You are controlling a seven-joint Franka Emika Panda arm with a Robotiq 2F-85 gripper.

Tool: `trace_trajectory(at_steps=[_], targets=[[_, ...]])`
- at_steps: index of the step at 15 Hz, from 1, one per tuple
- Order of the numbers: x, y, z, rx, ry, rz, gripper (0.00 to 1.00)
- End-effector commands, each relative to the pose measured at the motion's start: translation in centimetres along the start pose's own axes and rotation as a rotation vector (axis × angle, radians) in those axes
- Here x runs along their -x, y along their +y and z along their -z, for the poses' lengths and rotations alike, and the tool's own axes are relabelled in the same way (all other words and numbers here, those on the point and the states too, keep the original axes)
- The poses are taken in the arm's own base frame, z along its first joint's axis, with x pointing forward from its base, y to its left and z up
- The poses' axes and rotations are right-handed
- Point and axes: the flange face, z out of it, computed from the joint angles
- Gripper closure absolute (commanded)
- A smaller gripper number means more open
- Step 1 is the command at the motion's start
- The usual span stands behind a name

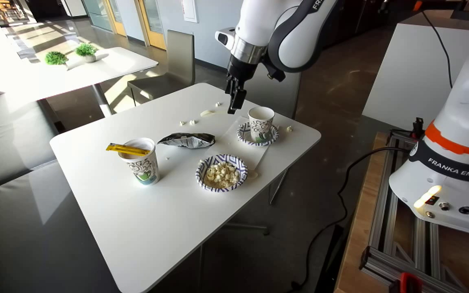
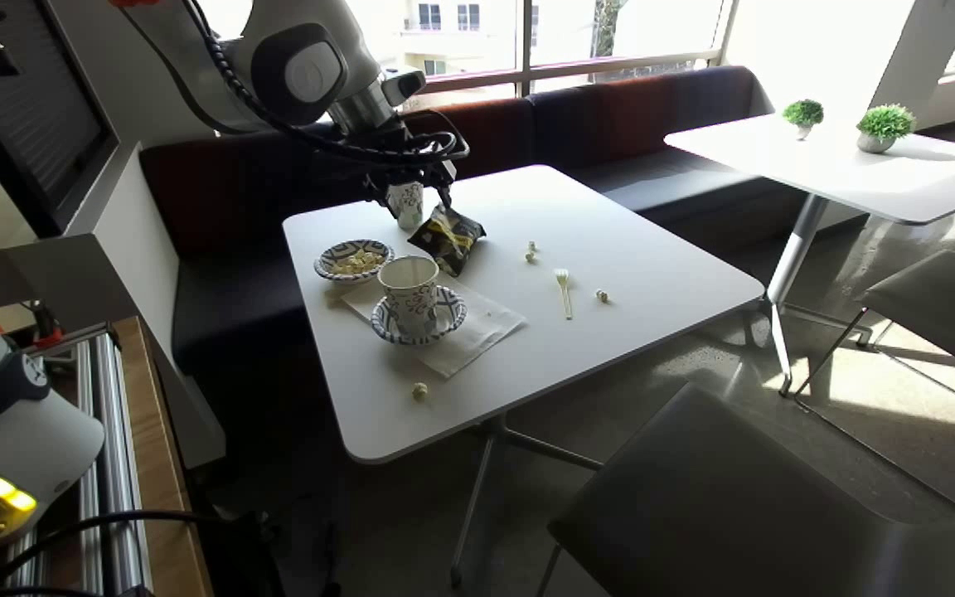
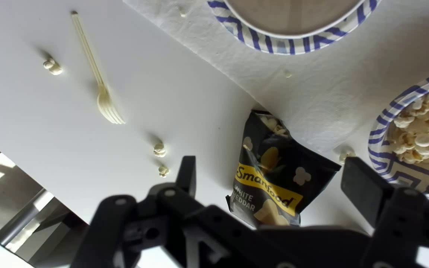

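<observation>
My gripper (image 3: 270, 167) hangs above a black popcorn bag (image 3: 274, 171) in the wrist view, fingers spread wide and pinching nothing. The bag lies on the white table (image 3: 50, 123), framed between the fingers, its right corner almost in line with the right fingertip. Just beyond that corner sits a paper bowl (image 3: 378, 145) of popcorn (image 3: 421, 137); a fork (image 3: 104, 98) lies well to the left. The right side looks the tight one to me: a slight shift right would centre the fingers, but too much would put one over the bowl's rim.

In an exterior view, a tall cup (image 1: 143, 167) with a yellow packet (image 1: 128, 149) across its rim stands left of the bag, and the gripper shows apart from both, toward the far side. A slow, level descent seems wisest, with height judged from here.

In an exterior view, a white cup (image 2: 411, 307) stands near in a shallow patterned dish (image 2: 448, 319), the bag beyond it. The bag's film looks thin and crinkled; should I close on it, a low, even pinch across the body ought to hold better than a corner.
</observation>
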Motion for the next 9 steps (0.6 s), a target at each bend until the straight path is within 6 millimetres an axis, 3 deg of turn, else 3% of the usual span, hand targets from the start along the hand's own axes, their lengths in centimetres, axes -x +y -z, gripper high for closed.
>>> trace_trajectory(at_steps=[1, 6, 9], targets=[[-0.2, 0.1, -0.5, -0.002, 0.001, 0.021, 0.00], [1.7, 1.2, -2.7, 0.034, 0.051, 0.144, 0.00], [3.0, 1.0, -5.0, 0.034, 0.119, 0.171, 0.00]])
